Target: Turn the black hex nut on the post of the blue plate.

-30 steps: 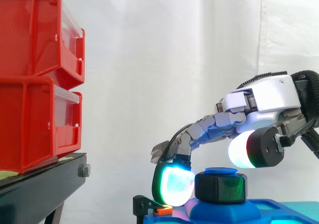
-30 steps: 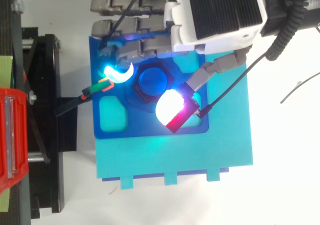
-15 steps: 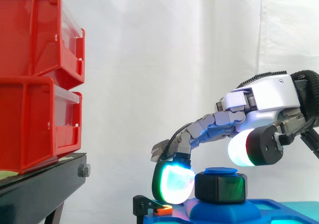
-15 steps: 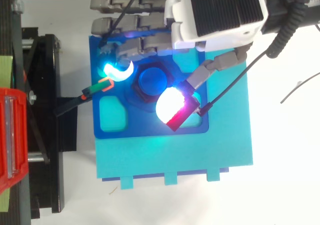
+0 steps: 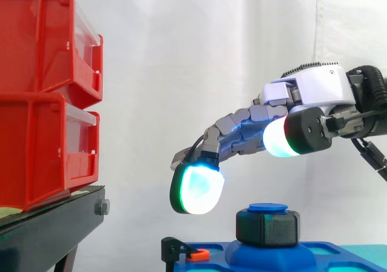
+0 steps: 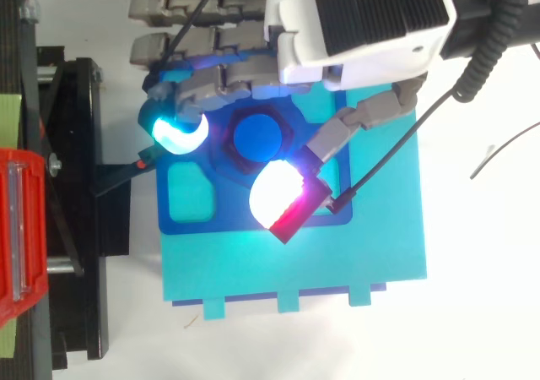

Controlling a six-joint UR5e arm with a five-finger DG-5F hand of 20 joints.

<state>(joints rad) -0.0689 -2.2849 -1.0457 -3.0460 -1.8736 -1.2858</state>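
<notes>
The black hex nut (image 5: 267,227) sits on the blue post (image 5: 268,208) of the blue plate (image 5: 326,252) at the bottom of the side view; from above the post top (image 6: 256,136) shows inside the nut (image 6: 229,146). My hand (image 5: 314,93) hovers above the nut, clear of it. Its fingers (image 5: 195,189) are loosely extended and hold nothing. The glowing green-white fingertip hangs left of and above the nut, and the thumb pad (image 6: 274,198) floats over the plate's near side. The hand is open.
Two stacked red bins (image 5: 45,97) rest on a black stand (image 5: 51,233) at the left. A small black clip with an orange tip (image 5: 192,254) juts from the plate's left edge. The blue plate lies on a cyan base (image 6: 337,266).
The hand has lifted up and away from the nut. Its fingertip was down beside the nut and now hangs above and left of it; the thumb rose too.
</notes>
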